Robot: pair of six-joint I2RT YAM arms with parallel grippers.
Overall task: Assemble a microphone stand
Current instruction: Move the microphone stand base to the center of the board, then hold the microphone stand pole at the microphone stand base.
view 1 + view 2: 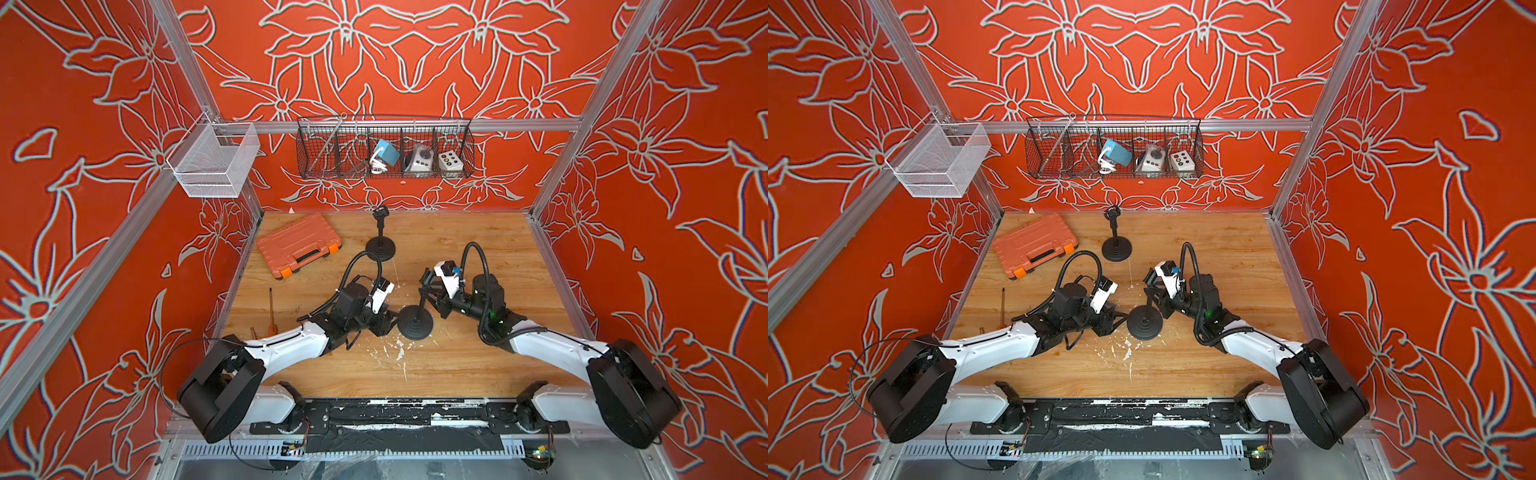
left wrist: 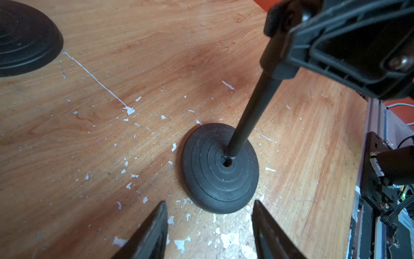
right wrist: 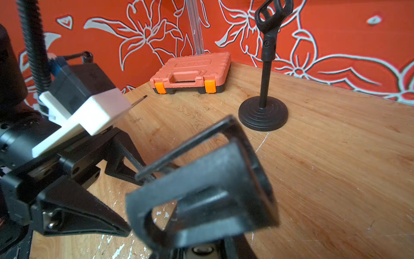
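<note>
- the round base point(image 1: 414, 325) lies flat on the surface point(image 1: 457, 365), low centre of the frame in both top views, between the two arms.
- the pole point(image 2: 253, 112) is gripped near its upper end by the right tool point(image 1: 428, 289), which is closed on it. its long axis is tilted, with the lower tip set at the base's centre hole.
- the left tool point(image 2: 210, 203) is held open just beside the base, the near rim lying between its fingertips. contact cannot be confirmed. it is judged the nearer arm for steadying the base.
- only in the left wrist view is the hole seen partly uncovered beside the tip. in the right wrist view no hole is shown, only a complete stand point(image 3: 264, 89) further back.
</note>
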